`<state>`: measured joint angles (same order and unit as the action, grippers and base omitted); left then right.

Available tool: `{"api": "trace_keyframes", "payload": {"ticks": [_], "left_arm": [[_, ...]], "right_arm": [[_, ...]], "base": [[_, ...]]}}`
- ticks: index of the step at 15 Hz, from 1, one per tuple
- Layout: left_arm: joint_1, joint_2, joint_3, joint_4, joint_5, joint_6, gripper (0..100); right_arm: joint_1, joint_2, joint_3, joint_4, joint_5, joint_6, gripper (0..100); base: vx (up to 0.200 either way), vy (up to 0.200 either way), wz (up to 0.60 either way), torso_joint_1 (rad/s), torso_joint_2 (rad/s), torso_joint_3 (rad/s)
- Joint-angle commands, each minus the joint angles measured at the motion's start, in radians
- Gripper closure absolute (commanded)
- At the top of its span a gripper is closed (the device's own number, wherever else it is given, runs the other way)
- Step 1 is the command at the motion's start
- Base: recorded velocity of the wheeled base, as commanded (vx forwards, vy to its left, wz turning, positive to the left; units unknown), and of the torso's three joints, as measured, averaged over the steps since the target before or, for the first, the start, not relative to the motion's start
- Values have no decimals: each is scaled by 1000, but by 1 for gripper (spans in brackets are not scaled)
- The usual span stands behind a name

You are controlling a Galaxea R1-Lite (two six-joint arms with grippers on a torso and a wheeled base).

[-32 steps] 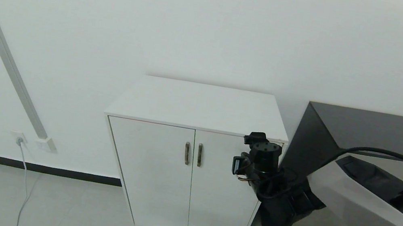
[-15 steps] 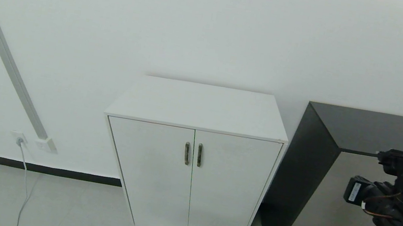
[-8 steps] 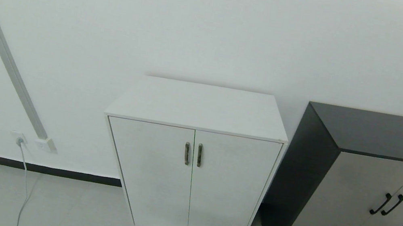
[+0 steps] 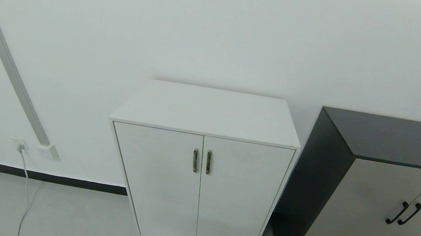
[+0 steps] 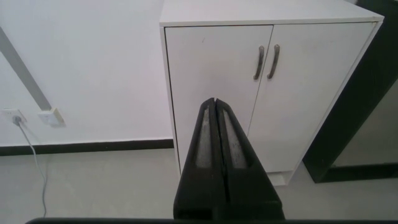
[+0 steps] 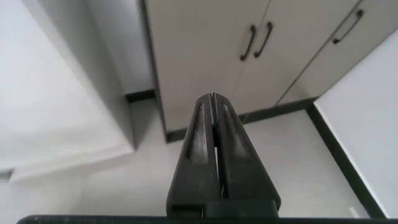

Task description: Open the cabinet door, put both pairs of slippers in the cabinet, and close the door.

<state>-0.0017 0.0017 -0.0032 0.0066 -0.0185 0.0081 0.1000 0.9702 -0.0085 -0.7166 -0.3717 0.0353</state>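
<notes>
White cabinet (image 4: pixel 236 195) stands shut beside black cabinet (image 4: pixel 320 187).

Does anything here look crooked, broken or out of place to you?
Nothing stands out. The white cabinet stands square against the wall, both doors shut flush, handles upright side by side. The dark cabinet beside it is shut too. A cable hangs from the wall socket to the floor, tidy enough.

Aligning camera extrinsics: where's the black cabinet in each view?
Head view: black cabinet at the right, beside the white cabinet.
Left wrist view: its dark side panel, just past the white cabinet.
Right wrist view: its grey doors with black handles, straight ahead.
Shared landmark: black baseboard along the wall.
</notes>
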Motion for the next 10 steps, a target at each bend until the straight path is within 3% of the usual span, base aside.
{"api": "trace_keyframes", "payload": {"ticks": [1, 5, 10], "left_arm": [[0, 1, 0, 0, 0, 0, 100], [0, 0, 0, 0, 0, 0, 100], [0, 1, 0, 1, 0, 0, 100]], "right_arm": [[1, -234, -33, 198, 65, -6, 100], [7, -453, -44, 503, 244, -46, 100], [10, -659, -8, 715, 333, -89, 100]], "base": [[0, 0, 0, 0, 0, 0], [0, 0, 0, 0, 0, 0], [0, 0, 0, 0, 0, 0]]}}
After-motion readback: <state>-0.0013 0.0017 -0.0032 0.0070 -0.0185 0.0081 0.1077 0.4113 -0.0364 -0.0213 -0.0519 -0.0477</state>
